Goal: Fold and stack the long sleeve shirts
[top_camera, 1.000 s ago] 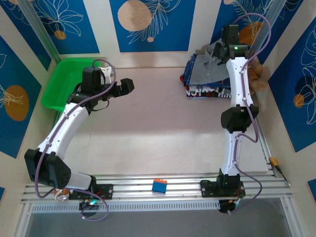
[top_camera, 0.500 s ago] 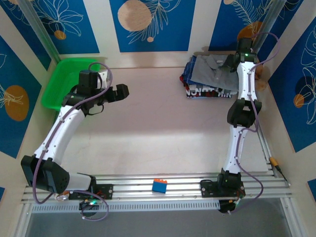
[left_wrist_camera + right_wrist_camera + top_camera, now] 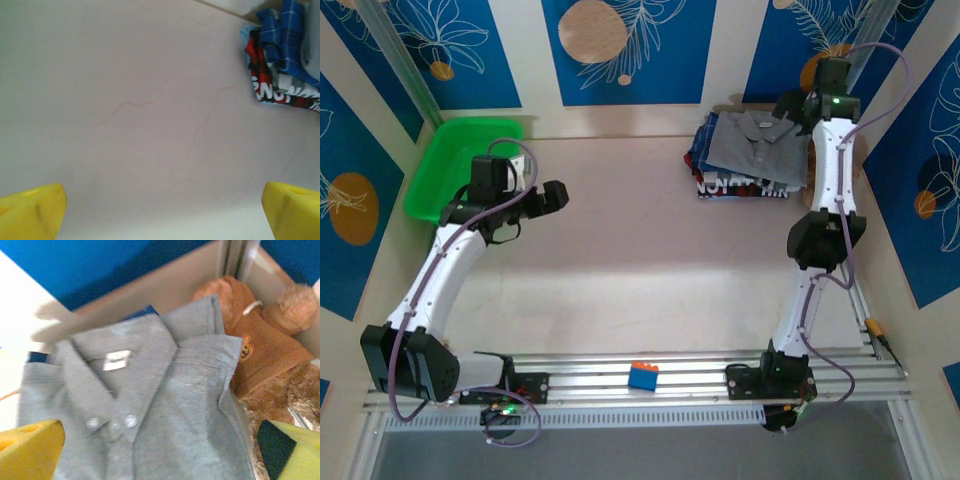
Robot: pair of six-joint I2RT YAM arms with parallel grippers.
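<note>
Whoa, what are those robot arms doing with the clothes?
They are stacking shirts. The plain grey collared cloth shirt lies folded on top of a pile of clothes in the far right corner of the pale table, beside a brown furry teddy bear. The right gripper hangs open well above the pile, to the right of the shirt's collar, holding nothing. The left gripper is open too, out over the table.

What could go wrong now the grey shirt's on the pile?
1. The open right hand hangs well above the grey shirt; if it came back down, a finger could catch the collar and drag it.
2. The shirt seems to abut the bear, which may push it askew.
3. Lower layers poke out of the pile, so it may be uneven.
</note>
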